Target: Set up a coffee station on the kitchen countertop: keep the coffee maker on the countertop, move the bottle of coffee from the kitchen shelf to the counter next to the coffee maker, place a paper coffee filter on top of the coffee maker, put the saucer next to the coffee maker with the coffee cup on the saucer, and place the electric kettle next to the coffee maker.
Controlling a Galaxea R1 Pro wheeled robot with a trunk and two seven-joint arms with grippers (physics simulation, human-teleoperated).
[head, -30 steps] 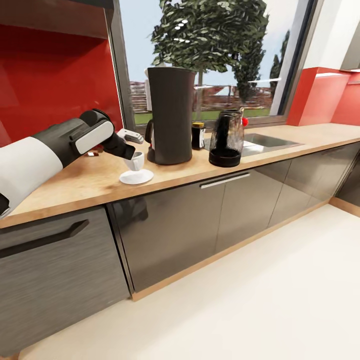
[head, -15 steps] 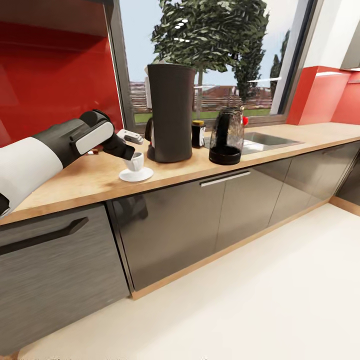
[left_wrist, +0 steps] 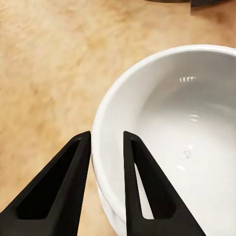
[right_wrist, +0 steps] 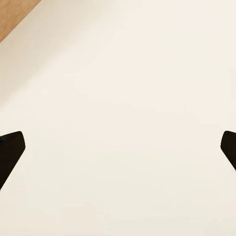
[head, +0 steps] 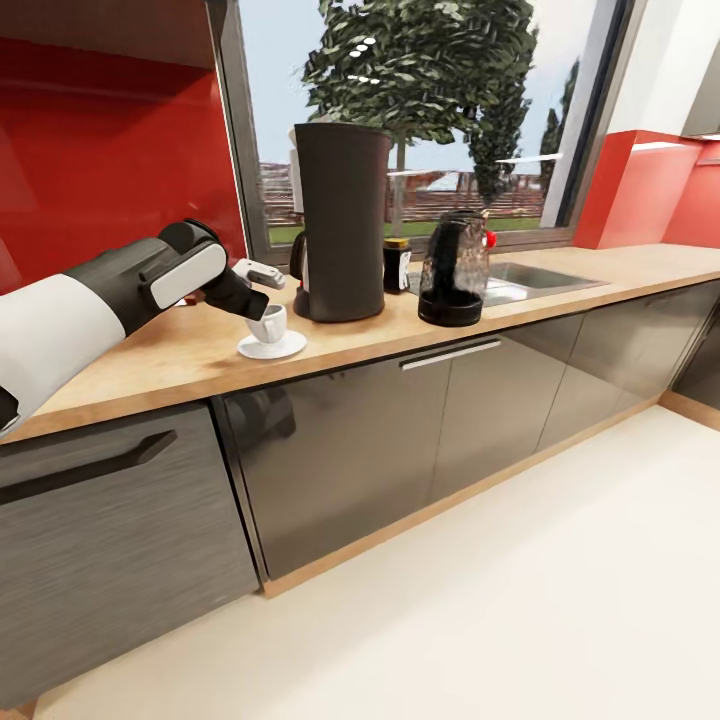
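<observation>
White coffee cup (head: 269,322) rim gripped by left fingers (left_wrist: 64,191) atop saucer (head: 272,347); next, release; right fingers (right_wrist: 10,150) spread.

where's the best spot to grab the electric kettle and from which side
Probably the black handle of the electric kettle, though it is hard to make out here; failing that, its glass body just above the black base. Come from the sink side, the robot's right: the coffee maker and bottle of coffee crowd the other side.
</observation>
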